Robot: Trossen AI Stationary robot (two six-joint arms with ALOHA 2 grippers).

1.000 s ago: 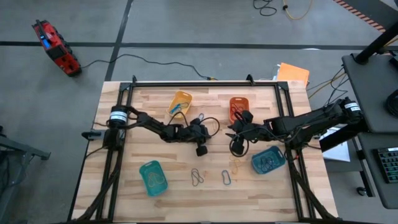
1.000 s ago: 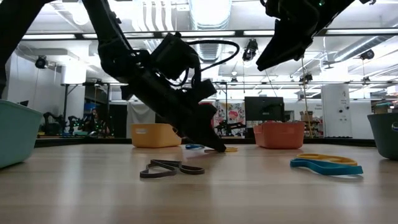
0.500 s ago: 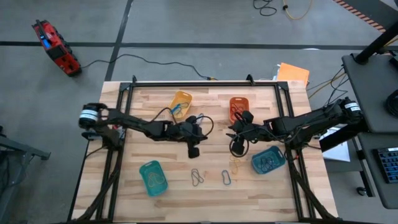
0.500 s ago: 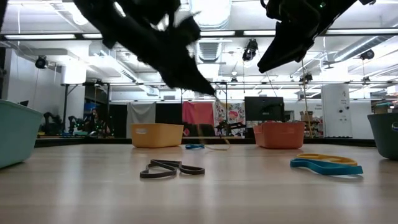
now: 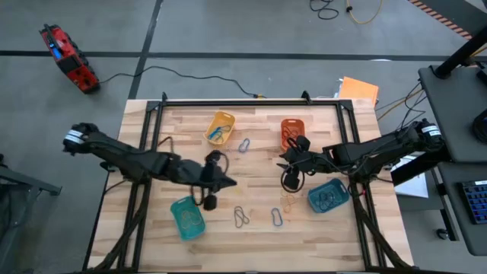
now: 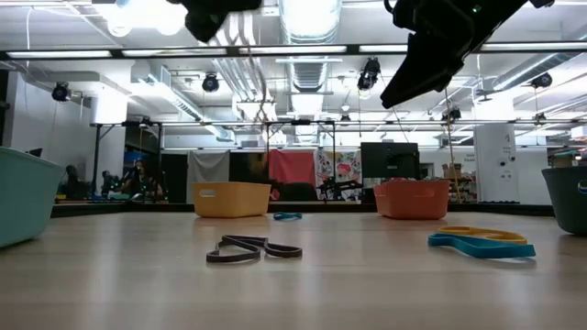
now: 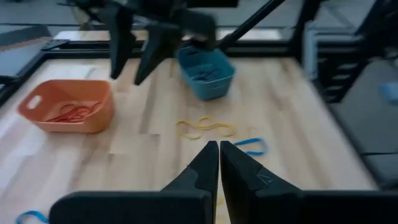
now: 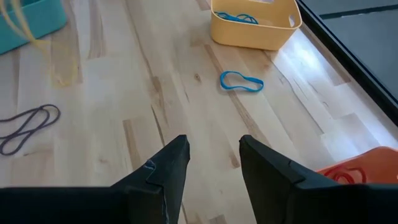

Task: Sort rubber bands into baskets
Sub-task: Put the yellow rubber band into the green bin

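Blue band [image 5: 244, 144] lies between baskets (yellow [image 5: 221, 125], orange [image 5: 291, 131]).

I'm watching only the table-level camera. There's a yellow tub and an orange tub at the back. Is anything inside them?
Observer: Yes. The right wrist view shows blue rubber bands in the yellow basket.
Operator: And the orange one?
Observer: The left wrist view shows red bands in the orange basket.
Operator: That dark claw at top right, is it carrying something?
Observer: No. The right gripper has its fingers apart with nothing between them.
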